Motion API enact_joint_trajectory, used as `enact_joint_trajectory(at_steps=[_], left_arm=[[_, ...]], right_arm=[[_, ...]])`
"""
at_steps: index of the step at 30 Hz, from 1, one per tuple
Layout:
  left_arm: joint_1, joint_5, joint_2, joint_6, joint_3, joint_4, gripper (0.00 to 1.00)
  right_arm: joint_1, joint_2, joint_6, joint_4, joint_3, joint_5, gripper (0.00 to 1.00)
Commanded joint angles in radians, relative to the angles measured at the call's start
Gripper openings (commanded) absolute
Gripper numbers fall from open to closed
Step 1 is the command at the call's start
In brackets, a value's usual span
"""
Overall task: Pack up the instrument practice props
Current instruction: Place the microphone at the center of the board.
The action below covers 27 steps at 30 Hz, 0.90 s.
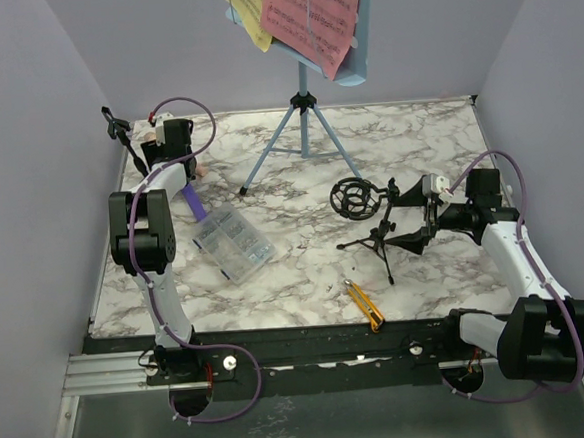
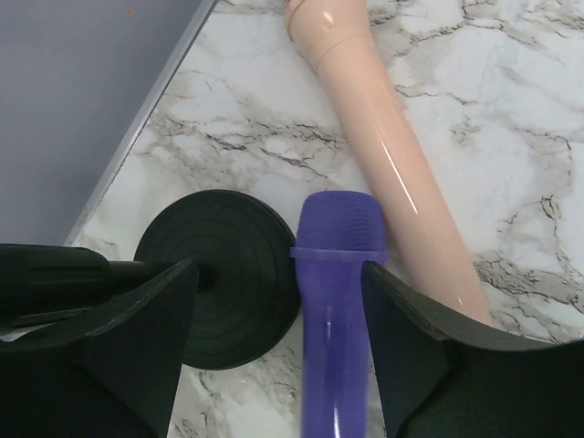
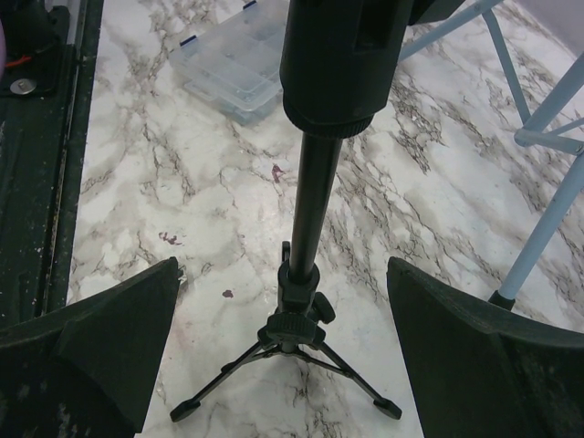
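At ten o'clock on the table (image 1: 306, 278) the purple mic (image 2: 333, 301) lies beside the beige mic (image 2: 392, 164), likely light, stiff and slick, best pinched mid-barrel by the left gripper (image 2: 278, 274) straddling it unclenched; the right gripper (image 3: 281, 265) gapes around a mount (image 3: 306, 182).

Purple microphone (image 2: 333, 310): lies flat on table (image 1: 306, 278), far-left corner, touching beige microphone (image 2: 388, 164) alongside. Round-based black mount (image 2: 228, 274): just beside purple head. Tripod mount (image 3: 306, 210): stands on its legs, centre-right. Light-blue rack (image 1: 299, 108): stands at rear, holding pink pages (image 1: 313, 12) and yellow pages (image 1: 249, 6).
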Motion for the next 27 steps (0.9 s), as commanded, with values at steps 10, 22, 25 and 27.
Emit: enact_joint_trajectory(at_steps=[10, 22, 25, 27], left_arm=[[0.001, 0.066, -0.075, -0.044, 0.001, -0.027, 0.73], [0.001, 0.519, -0.253, -0.093, -0.115, -0.044, 0.79], [0.001, 0.672, -0.316, -0.107, -0.149, -0.041, 0.81], [0.001, 0.754, -0.361, -0.114, -0.174, -0.033, 0.82]], right_arm=[[0.003, 0.012, -0.026, -0.036, 0.024, -0.016, 0.99], [0.002, 0.012, -0.034, -0.046, 0.027, -0.019, 0.99], [0.002, 0.012, -0.035, -0.046, 0.027, -0.021, 0.99], [0.003, 0.014, -0.037, -0.049, 0.028, -0.021, 0.99]])
